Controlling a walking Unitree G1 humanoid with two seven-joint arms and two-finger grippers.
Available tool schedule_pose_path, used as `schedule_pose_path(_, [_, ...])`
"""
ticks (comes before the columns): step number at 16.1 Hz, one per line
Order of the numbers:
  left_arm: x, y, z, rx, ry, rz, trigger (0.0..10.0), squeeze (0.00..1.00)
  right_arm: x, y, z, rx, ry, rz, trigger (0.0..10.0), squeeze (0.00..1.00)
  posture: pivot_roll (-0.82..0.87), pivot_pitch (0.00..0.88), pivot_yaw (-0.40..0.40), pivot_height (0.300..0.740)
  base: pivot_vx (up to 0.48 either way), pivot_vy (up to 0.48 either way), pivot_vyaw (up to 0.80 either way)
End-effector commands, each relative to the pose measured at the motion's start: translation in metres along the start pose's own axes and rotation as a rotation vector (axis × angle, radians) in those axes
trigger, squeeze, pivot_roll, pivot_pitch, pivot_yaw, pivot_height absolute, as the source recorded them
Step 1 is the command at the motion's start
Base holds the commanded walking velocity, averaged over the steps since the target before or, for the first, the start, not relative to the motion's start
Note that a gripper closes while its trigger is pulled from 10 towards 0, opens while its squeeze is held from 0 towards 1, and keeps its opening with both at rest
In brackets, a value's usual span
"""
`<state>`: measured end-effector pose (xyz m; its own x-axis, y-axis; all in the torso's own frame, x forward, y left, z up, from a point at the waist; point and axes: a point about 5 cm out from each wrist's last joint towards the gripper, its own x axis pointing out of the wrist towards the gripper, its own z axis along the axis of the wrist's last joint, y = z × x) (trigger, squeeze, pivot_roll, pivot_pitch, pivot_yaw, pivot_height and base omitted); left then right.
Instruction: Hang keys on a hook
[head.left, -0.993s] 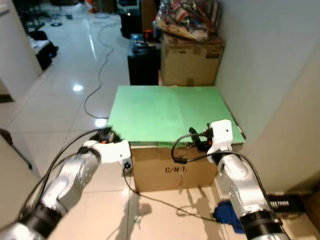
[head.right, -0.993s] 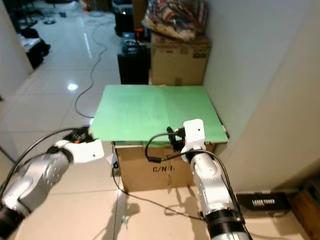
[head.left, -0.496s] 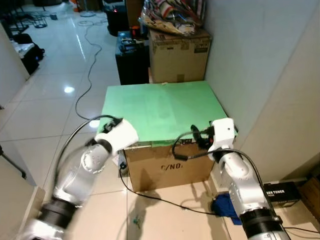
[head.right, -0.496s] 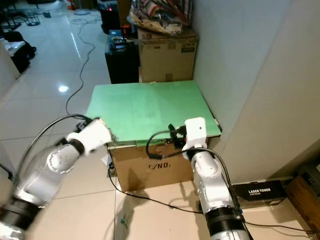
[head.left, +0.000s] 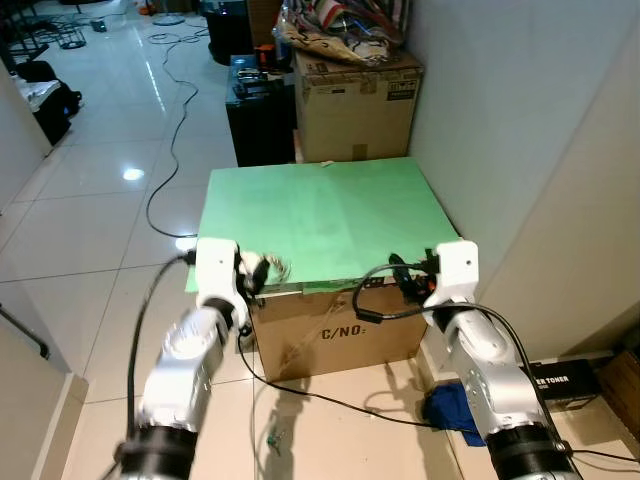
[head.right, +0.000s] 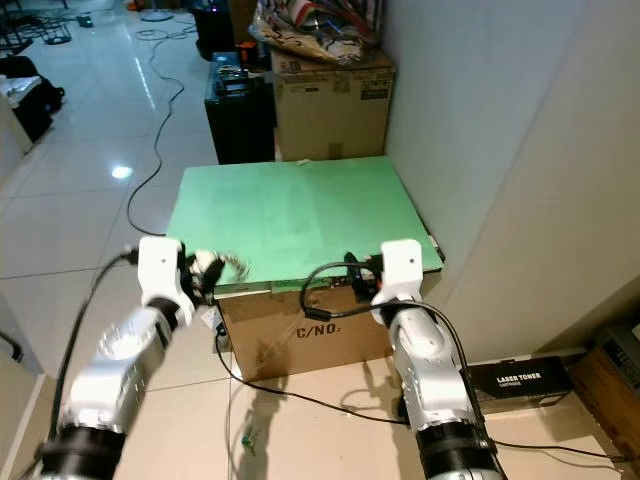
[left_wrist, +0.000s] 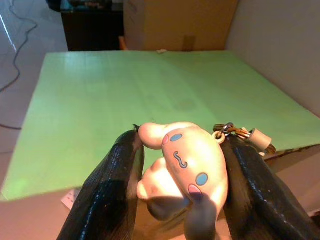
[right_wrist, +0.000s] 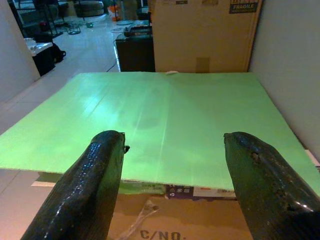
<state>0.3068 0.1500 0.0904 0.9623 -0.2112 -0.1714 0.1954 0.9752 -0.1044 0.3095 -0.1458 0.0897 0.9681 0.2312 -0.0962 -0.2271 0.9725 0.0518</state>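
- Left gripper (left_wrist: 175, 200) is clenched on the keys (left_wrist: 182, 162), held at the near left edge of the green board (head.left: 330, 215).
- The keys carry a soft, rounded pink charm pinched between both fingers (left_wrist: 107, 195); a small ring (left_wrist: 227, 129) and cord stick out beside it.
- The bunch looks light. The rubbery charm gives a sure hold, but the ring is what must catch a hook, so it should stay free.
- The board lies on an open box (head.left: 335, 335); its contents are hidden.
- Right gripper (right_wrist: 172, 192) hovers at the board's near right edge, fingers spread, holding nothing.
- Behind, a box (head.left: 355, 105) holds bags (head.left: 345, 25).
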Motion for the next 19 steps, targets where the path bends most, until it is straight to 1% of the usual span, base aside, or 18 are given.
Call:
schedule_pose_path(1, [0.001, -0.001, 0.013, -0.013, -0.065, -0.003, 10.0, 0.0, 0.0, 0.002, 0.005, 0.005, -0.016, 0.003, 10.0, 0.0, 0.01, 0.0, 0.066, 0.732, 0.0, 0.0, 0.0])
schedule_pose_path(2, [0.002, -0.001, 0.014, -0.028, -0.069, 0.001, 10.0, 0.0, 0.0, 0.002, 0.005, 0.006, -0.015, 0.003, 10.0, 0.0, 0.01, 0.0, 0.066, 0.732, 0.0, 0.0, 0.0])
schedule_pose_path(6, [0.003, -0.003, 0.016, -0.043, -0.073, 0.006, 10.0, 0.0, 0.002, 0.002, 0.006, 0.01, -0.015, 0.0, 10.0, 0.0, 0.02, 0.0, 0.064, 0.732, -0.339, 0.0, 0.0])
schedule_pose_path(12, [0.002, -0.006, 0.016, -0.041, -0.081, 0.003, 10.0, 0.0, 0.002, 0.0, 0.01, 0.007, -0.026, -0.001, 10.0, 0.0, 0.02, 0.0, 0.062, 0.732, -0.324, 0.0, 0.0])
schedule_pose_path(13, [0.002, -0.006, 0.016, -0.035, -0.085, 0.003, 10.0, 0.0, 0.002, -0.001, 0.011, 0.004, -0.034, -0.007, 10.0, 0.0, 0.02, 0.0, 0.062, 0.732, -0.307, 0.0, 0.76])
schedule_pose_path(14, [0.001, -0.007, 0.016, -0.038, -0.087, 0.002, 10.0, 0.0, 0.002, -0.002, 0.012, 0.002, -0.036, -0.009, 10.0, 0.0, 0.02, 0.0, 0.061, 0.732, 0.0, 0.0, 0.76])
schedule_pose_path(16, [0.0, -0.006, 0.016, -0.019, -0.092, 0.012, 10.0, 0.0, 0.002, -0.002, 0.011, 0.01, -0.036, -0.006, 10.0, 0.0, 0.02, 0.0, 0.06, 0.732, 0.0, 0.0, 0.72])
schedule_pose_path(17, [-0.001, -0.004, 0.016, -0.023, -0.094, 0.027, 10.0, 0.0, 0.002, -0.002, 0.011, 0.015, -0.039, -0.003, 10.0, 0.0, 0.03, 0.0, 0.059, 0.732, 0.0, 0.0, 0.68])
schedule_pose_path(18, [-0.005, 0.002, 0.016, 0.0, -0.104, 0.067, 10.0, 0.0, 0.002, -0.003, 0.011, 0.03, -0.042, 0.002, 10.0, 0.0, 0.03, 0.0, 0.059, 0.732, 0.0, 0.0, 0.64])
schedule_pose_path(19, [-0.01, 0.011, 0.013, -0.001, -0.108, 0.127, 10.0, 0.0, 0.002, -0.005, 0.012, 0.045, -0.045, 0.001, 10.0, 0.0, 0.03, 0.0, 0.058, 0.732, 0.0, 0.0, 0.61])
